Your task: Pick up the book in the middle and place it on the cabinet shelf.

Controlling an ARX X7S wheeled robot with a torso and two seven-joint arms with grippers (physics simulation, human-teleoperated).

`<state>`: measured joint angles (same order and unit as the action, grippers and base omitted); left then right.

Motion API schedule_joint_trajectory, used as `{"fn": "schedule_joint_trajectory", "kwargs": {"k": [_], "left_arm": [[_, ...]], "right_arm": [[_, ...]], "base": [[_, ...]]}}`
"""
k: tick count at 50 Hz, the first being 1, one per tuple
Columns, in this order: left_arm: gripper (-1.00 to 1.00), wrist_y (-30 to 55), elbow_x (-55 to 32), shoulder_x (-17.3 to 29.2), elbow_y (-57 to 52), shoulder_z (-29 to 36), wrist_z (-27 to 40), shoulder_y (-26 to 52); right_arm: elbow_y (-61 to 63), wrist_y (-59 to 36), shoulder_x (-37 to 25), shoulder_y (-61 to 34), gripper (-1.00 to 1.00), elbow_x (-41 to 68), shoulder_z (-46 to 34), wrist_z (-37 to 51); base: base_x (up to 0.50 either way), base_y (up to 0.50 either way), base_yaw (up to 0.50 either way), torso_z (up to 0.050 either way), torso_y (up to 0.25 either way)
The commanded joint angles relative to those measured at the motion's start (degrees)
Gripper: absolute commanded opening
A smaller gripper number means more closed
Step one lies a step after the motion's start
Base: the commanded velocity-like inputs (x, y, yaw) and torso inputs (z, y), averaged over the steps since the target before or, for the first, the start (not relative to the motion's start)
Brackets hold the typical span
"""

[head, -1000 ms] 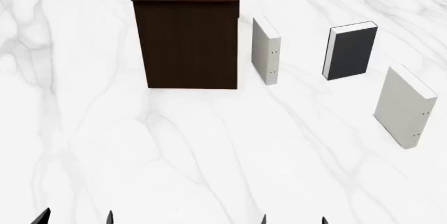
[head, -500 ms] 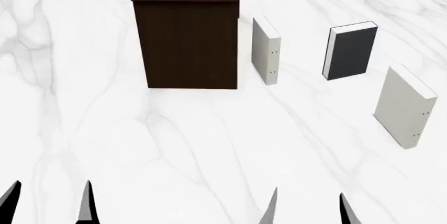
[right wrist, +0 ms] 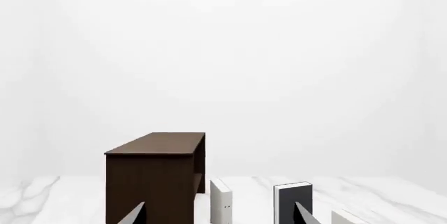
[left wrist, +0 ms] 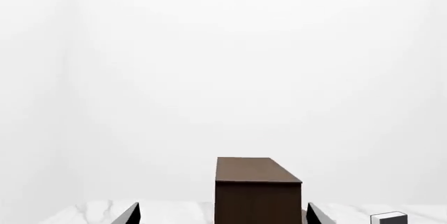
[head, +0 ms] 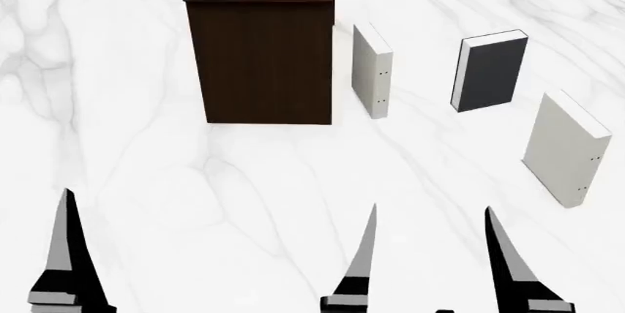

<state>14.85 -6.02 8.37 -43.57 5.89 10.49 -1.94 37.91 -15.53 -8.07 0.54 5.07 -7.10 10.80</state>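
The dark grey book (head: 491,72) stands upright on the white marble floor, between two off-white books. It also shows in the right wrist view (right wrist: 290,200). The brown wood cabinet shelf (head: 260,53) stands at the far left of the books, and both wrist views show it (left wrist: 257,190) (right wrist: 154,179). My right gripper (head: 435,254) is open and empty, well short of the books. My left gripper (left wrist: 223,214) is open and empty. Only one of its fingers (head: 69,254) shows in the head view.
One off-white book (head: 371,72) stands just right of the cabinet. The other off-white book (head: 566,148) stands nearer, at the far right. White marble floor (head: 244,203) lies between the grippers and the objects.
Both grippers have risen from the bottom edge of the head view and reach further forward. The left one has shifted left. Books and cabinet have not moved.
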Motion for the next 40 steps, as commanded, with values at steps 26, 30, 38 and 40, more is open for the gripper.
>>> {"fn": "schedule_joint_trajectory", "kwargs": {"k": [26,30,38,40], "left_arm": [[1.0,4.5,-1.4,2.4,-7.9,1.1,2.5,1.0],[1.0,4.4,-1.6,2.6,-7.9,1.0,2.7,1.0],[1.0,5.0,-1.8,3.0,-8.5,1.1,3.2,1.2],[1.0,5.2,-1.9,3.1,-8.7,1.2,3.3,1.2]], "right_arm": [[8.2,-5.3,-2.4,-1.5,1.0,1.6,-1.8,1.7],[8.2,-5.4,-2.6,-1.5,1.0,1.7,-1.9,1.9],[8.8,-6.0,-3.0,-1.6,1.0,1.9,-2.3,2.3],[8.9,-6.2,-3.1,-1.7,1.0,1.9,-2.4,2.4]], "base": [[0.15,0.0,0.0,0.0,0.0],[0.5,0.0,0.0,0.0,0.0],[0.5,0.0,0.0,0.0,0.0],[0.5,0.0,0.0,0.0,0.0]]}}
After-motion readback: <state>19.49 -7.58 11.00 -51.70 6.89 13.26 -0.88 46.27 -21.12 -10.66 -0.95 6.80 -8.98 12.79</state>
